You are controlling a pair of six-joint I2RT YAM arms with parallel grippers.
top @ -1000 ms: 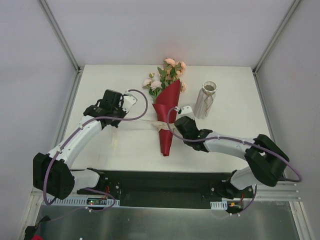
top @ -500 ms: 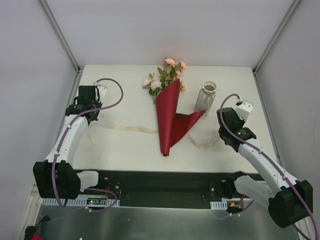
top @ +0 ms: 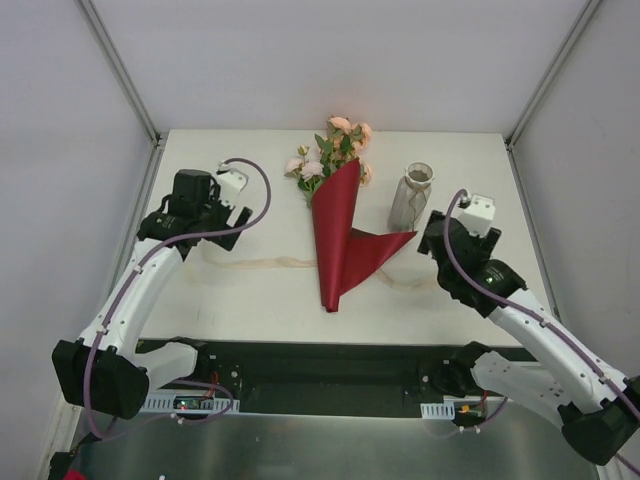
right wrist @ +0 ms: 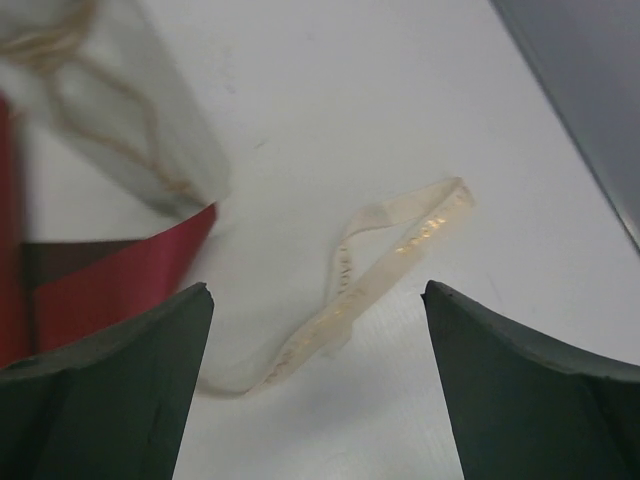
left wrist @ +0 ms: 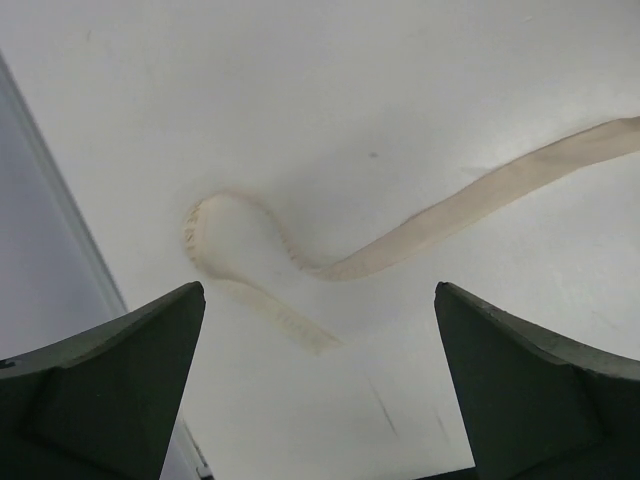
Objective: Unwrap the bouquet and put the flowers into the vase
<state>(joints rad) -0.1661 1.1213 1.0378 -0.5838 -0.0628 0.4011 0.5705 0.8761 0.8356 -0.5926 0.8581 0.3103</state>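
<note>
- Pale grey wall panels (top: pixel 330 60) close the cell in at the back and both sides, with bare metal frame posts (top: pixel 120 70) slanting up from the far corners.
- The off-white matte counter (top: pixel 480 160) fills the floor of the cell; a black mounting plate (top: pixel 330 365) runs along its near edge under the two arm bases.
- The bouquet in its red paper cone (top: pixel 335 235) lies mid-counter, tip toward the arms. One flap is folded out to the right, reaching the foot of the vase.
- Peach-pink roses with green leaves (top: pixel 335 150) spill from the cone's mouth near the back edge.
- The small white ribbed vase (top: pixel 410 200) stands upright just right of the cone.
- A loose cream ribbon (top: pixel 270 262) trails flat across the counter on both sides of the cone, curling at each end.
- The left jaws hang spread wide over the ribbon's left curl, grasping nothing.
- The right jaws are likewise released above the ribbon's right end, near the vase.
</note>
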